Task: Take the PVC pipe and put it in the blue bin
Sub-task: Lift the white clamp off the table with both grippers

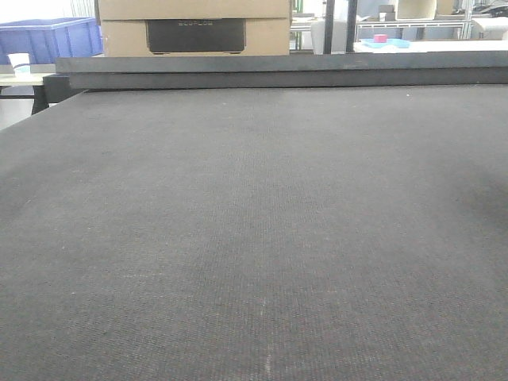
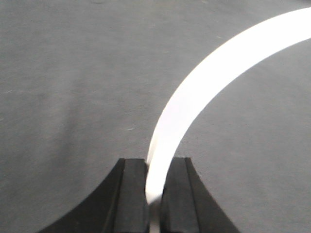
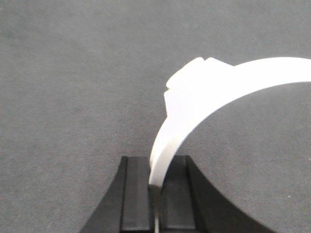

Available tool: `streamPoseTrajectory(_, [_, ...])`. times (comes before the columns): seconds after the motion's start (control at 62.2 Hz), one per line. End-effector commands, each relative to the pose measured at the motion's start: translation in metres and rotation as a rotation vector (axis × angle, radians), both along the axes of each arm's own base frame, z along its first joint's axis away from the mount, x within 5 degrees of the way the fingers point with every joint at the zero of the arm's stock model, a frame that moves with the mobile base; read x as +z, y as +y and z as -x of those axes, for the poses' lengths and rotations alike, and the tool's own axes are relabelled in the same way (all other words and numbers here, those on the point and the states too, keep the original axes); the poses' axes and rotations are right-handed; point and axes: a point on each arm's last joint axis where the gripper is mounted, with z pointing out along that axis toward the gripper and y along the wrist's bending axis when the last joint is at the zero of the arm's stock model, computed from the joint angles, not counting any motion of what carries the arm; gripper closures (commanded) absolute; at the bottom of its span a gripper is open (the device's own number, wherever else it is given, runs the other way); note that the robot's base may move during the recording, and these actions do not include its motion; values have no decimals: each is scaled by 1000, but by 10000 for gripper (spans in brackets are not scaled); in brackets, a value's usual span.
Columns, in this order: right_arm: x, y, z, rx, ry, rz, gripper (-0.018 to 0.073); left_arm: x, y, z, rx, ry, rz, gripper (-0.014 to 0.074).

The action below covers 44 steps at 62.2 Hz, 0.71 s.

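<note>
A white curved piece of PVC pipe (image 2: 204, 82) arcs up and to the right in the left wrist view, and my left gripper (image 2: 155, 162) is shut on its lower end above the grey mat. The right wrist view shows a similar white curved PVC pipe (image 3: 204, 97) with a stepped lump on its top, and my right gripper (image 3: 155, 160) is shut on its lower end. The blue bin (image 1: 48, 40) stands beyond the table's far left corner in the front view. That view shows no gripper and no pipe.
The dark grey mat (image 1: 254, 238) fills the table. A raised dark bar (image 1: 278, 71) runs along its far edge. Behind it stands a cardboard box (image 1: 194, 28). A white cup (image 1: 20, 62) sits below the bin.
</note>
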Motion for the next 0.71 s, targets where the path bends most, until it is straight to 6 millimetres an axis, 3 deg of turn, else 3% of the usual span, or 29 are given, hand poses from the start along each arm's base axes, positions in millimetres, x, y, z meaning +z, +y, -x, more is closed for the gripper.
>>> streamPoseTrajectory(0.0, [3, -3, 15, 1, -112, -20, 727, 2, 9, 15, 33, -81, -1, 708])
streamPoseTrajectory(0.161, [13, -6, 52, 1, -259, -73, 727, -1, 14, 44, 28, -192, -46, 708])
streamPoseTrajectory(0.418, [41, -14, 99, 11, -487, -36, 727, 19, 17, 88, 30, -380, -44, 708])
streamPoseTrajectory(0.692, [60, -17, 121, 25, -682, -13, 727, 32, 22, 110, 19, -492, -176, 708])
